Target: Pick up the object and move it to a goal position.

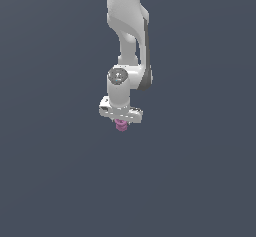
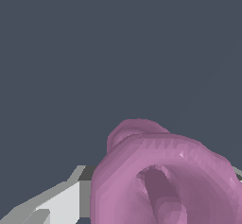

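My claw (image 1: pixel 121 121) points straight down below my white wrist, and the pink-purple knobbly lump (image 1: pixel 121 126) sits right at its tip, poking out just beneath the hand body. From the exterior view I cannot make out the fingers themselves, so I cannot tell how wide they stand or whether they truly clamp the lump. In the wrist view the lump (image 2: pixel 165 176) fills the near field, its rounded ring-like bulge with a hollow centre facing my camera, and one pale finger (image 2: pixel 56 204) shows just beside it, seemingly touching its flank. Around the lump, on every side, lies only flat dark blue-grey ground (image 1: pixel 200 181), with no edge visible.
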### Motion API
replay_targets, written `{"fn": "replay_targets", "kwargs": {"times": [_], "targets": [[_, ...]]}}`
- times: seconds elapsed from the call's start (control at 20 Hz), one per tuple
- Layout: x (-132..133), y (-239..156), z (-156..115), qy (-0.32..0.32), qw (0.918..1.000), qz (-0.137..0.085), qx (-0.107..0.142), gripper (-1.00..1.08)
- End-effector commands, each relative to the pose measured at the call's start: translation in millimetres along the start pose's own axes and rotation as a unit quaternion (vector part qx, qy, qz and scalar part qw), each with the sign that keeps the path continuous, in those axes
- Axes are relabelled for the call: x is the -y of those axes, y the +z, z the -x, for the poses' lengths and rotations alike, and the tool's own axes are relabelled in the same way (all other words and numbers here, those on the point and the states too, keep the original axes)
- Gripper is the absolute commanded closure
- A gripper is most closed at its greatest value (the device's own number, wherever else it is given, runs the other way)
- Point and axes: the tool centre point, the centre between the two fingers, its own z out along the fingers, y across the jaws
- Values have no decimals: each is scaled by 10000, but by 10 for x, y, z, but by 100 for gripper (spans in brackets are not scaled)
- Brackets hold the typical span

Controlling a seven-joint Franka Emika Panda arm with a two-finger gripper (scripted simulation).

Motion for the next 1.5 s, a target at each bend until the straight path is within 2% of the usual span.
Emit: {"fn": "replay_targets", "kwargs": {"times": [0.0,0.3,0.6,1.45], "targets": [[0,2,2,0,10000,0,2,108],[-39,-77,-56,0,10000,0,2,108],[-154,-312,-227,0,10000,0,2,108],[-716,-1461,-1103,0,10000,2,9,108]]}}
